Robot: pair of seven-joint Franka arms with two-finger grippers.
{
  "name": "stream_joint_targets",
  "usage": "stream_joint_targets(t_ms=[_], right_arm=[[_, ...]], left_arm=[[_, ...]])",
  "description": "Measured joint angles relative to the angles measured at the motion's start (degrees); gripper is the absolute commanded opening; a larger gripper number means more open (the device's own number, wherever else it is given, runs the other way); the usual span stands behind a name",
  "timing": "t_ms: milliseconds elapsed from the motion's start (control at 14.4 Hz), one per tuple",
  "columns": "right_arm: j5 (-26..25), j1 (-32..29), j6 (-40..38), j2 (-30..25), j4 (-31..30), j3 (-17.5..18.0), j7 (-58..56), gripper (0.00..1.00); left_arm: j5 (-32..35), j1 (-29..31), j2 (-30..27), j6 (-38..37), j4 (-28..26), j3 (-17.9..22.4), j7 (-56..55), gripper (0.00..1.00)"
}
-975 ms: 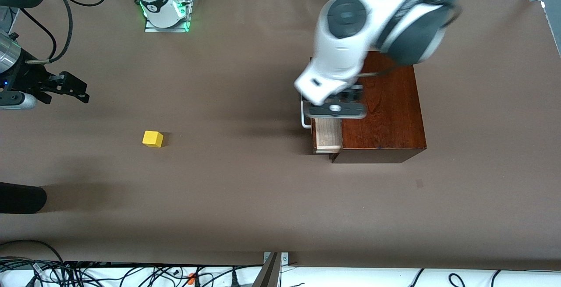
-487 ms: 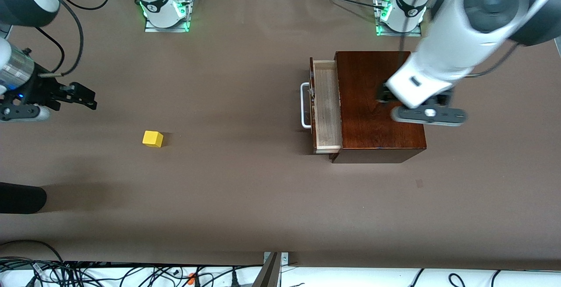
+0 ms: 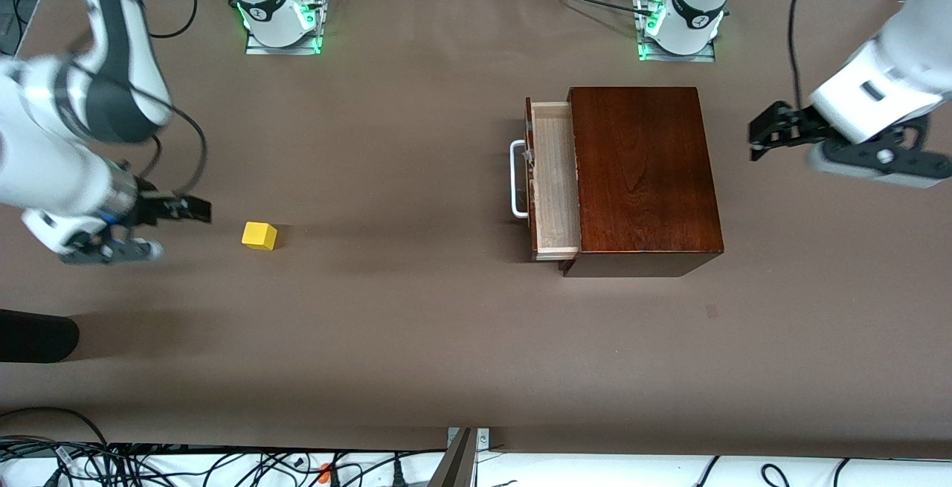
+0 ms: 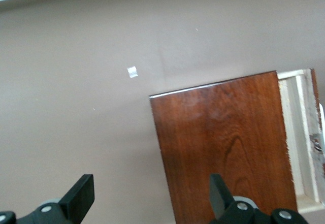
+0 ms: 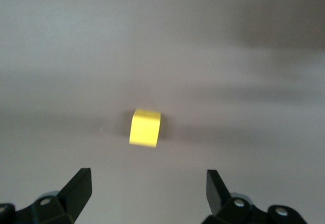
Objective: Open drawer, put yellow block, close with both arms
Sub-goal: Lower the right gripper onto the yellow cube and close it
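Right gripper [image 3: 195, 210], jaws spread, empty, hovers well above and to the side of yellow block [image 3: 259, 236], toward right arm's end; left gripper [image 3: 766, 132], jaws spread, far off.

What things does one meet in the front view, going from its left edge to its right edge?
right gripper → yellow block → white handle → open drawer → wooden box → left gripper
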Motion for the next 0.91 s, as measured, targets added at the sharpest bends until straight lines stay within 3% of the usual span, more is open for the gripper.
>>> stream_joint_targets(t_ms=[139, 348, 836, 905], right_arm=[[0.68, 0.01, 8.86, 3.63, -3.59, 0.12, 1.05, 1.00], [1.14, 0.10, 19.08, 6.89, -8.98, 0.48, 2.29, 1.00], [2.93, 0.18, 27.63, 7.62, -16.70, 1.49, 2.45, 0.99], [2.93, 0.24, 28.19, 7.65, -17.47, 1.69, 2.48, 0.94]], left_arm=[[0.00, -0.04, -3.30, 1.69, -5.90, 0.76, 1.21, 1.00], [0.00, -0.17, -3.78, 1.37, -7.88, 0.89, 3.86, 1.00], [0.00, 0.88, -3.57, 1.54, -7.50, 1.23, 5.07, 1.00], [0.00, 0.88, -3.55, 1.54, -7.37, 1.19, 5.06, 1.00]])
